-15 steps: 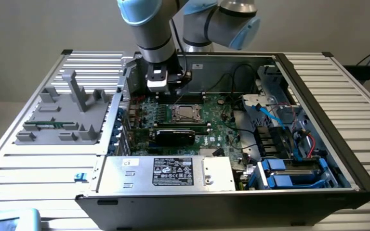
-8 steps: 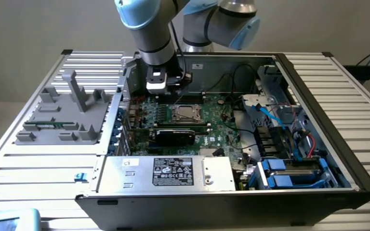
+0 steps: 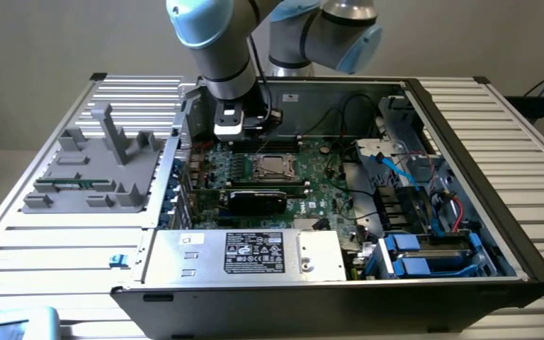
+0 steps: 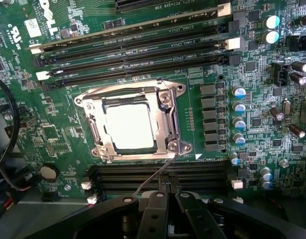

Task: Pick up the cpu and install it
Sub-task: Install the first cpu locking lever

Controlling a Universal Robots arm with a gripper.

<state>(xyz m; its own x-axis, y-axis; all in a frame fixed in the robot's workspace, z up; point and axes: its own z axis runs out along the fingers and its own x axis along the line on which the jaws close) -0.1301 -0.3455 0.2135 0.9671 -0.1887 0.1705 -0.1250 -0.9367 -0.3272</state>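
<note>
Here the pincer (image 4: 167,195) is hanging low over the motherboard (image 4: 58,149) inside the open computer case (image 3: 310,88), its fingertips pressed together and gripping nothing. Outward from it, past a bank of dark memory slots (image 4: 157,172), the cpu (image 4: 130,127) is lying flat inside the socket frame (image 4: 165,117), silvery top up. In the exterior view it is sitting to the pincer's right and nearer. Being square, it is showing no long axis.

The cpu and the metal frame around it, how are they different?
The cpu is a plain, solid, bright square; the metal frame is an open ring with screws at its corners. The cpu lies in the middle; the metal frame goes around it. The cpu is smaller, the metal frame wider. Both are silvery and sit on the green board.
</note>
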